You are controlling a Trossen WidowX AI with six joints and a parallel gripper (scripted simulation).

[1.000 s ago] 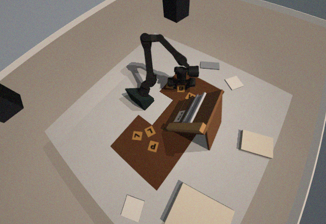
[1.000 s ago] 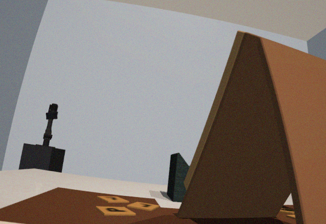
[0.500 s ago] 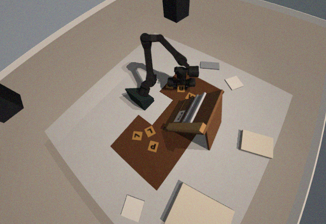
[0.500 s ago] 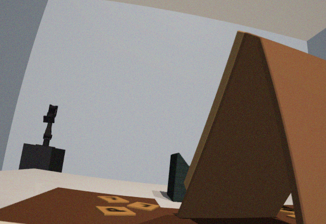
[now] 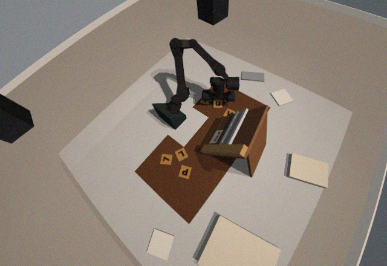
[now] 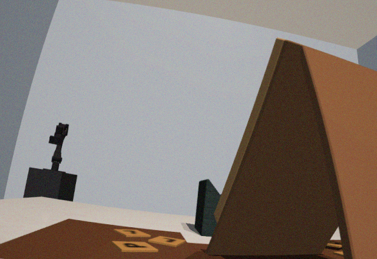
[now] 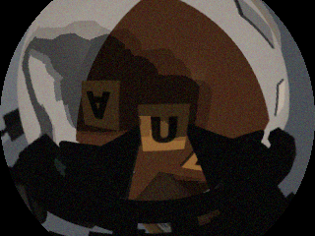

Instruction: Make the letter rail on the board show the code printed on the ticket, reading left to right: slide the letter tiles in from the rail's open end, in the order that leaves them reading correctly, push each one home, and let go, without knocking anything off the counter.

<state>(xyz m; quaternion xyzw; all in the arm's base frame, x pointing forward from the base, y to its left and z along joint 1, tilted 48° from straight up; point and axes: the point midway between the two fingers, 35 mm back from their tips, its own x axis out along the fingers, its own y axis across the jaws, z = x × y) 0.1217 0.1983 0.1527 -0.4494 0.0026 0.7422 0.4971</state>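
See U tile (image 5: 217, 103) (image 7: 163, 133) on the mat, betw. the fingers of the gripper (image 5: 217, 100) (image 7: 163, 129), as per wrist view: jaws partly apart, not closed on it. Top view: place U tile at approx. 11 o'clock from the board (image 5: 259, 138) (image 6: 292, 159), outside the rail, over the brown mat (image 5: 187, 197) (image 6: 88, 238) (image 7: 236, 88). Note A tile (image 5: 204, 102) (image 7: 100, 105), in shadow, near U tile, at approx. 9 o'clock (top view).

Just beside the board, at approx. 12 o'clock, see a partly hidden tile (image 5: 229, 112) (image 7: 194, 162); letter unclear. At approx. 8 o'clock from the board, see P tile (image 5: 185, 171) (image 6: 134, 246) flat on the mat. From P tile, find two tiles w/ angular glyphs: one (image 5: 166, 159) (image 6: 132, 232) at approx. 10 o'clock, one (image 5: 181, 154) (image 6: 167, 240) at approx. 12.

On the board's sloping face, note the ticket (image 5: 216, 136), print too small to read, beside grey & white strips (image 5: 234, 127). At approx. 2 o'clock from the gripper, see a grey slab (image 5: 252, 76); at approx. 4 o'clock from the board, a cream block (image 5: 308, 170).
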